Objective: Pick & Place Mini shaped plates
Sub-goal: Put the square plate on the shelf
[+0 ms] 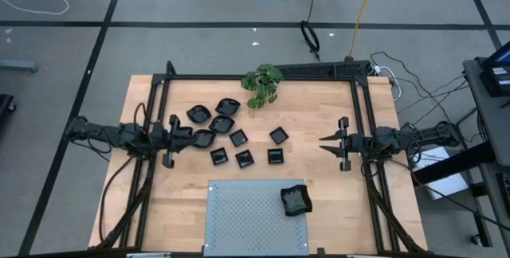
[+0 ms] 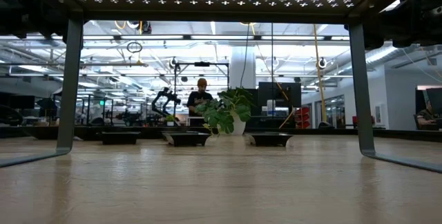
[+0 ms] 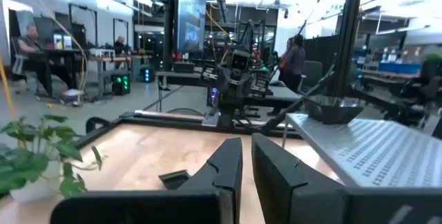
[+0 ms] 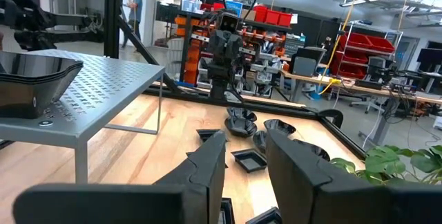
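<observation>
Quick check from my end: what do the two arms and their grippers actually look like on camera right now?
Both arms are dark, slim and jointed, with black cables along them down to the black frame. The left gripper and right gripper each end in two matte black, wedge-shaped fingers. No markings show.

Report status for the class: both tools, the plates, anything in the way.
Left tool shut, empty, beside the plate cluster. Right tool part open, empty, right of it. Stack of plates on grey panel. Plant behind cluster.
</observation>
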